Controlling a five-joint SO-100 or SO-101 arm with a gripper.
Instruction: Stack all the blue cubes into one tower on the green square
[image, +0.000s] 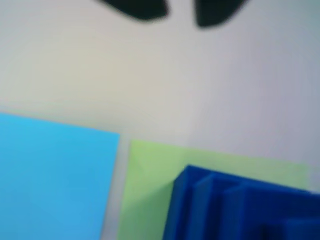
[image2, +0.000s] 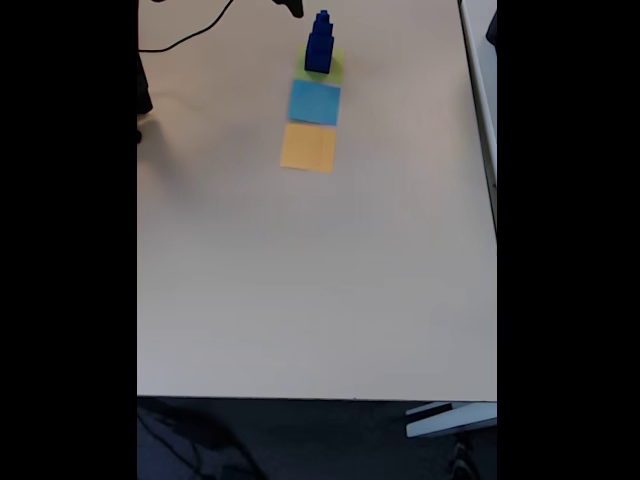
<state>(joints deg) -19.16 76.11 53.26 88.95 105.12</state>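
Stepped tower of dark blue solid cubes (image: 240, 205) stands on flat lime-green paper square (image: 150, 175), far end of table; black two-finger gripper (image: 181, 12) released, empty; move sideways at about the same height, avoiding any nudge.

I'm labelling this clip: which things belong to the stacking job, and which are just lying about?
Job:
- blue cubes, stacked in a tower
- green square under the tower
- gripper, apart from the tower

Lying about:
- light-blue square
- orange square
- black cable
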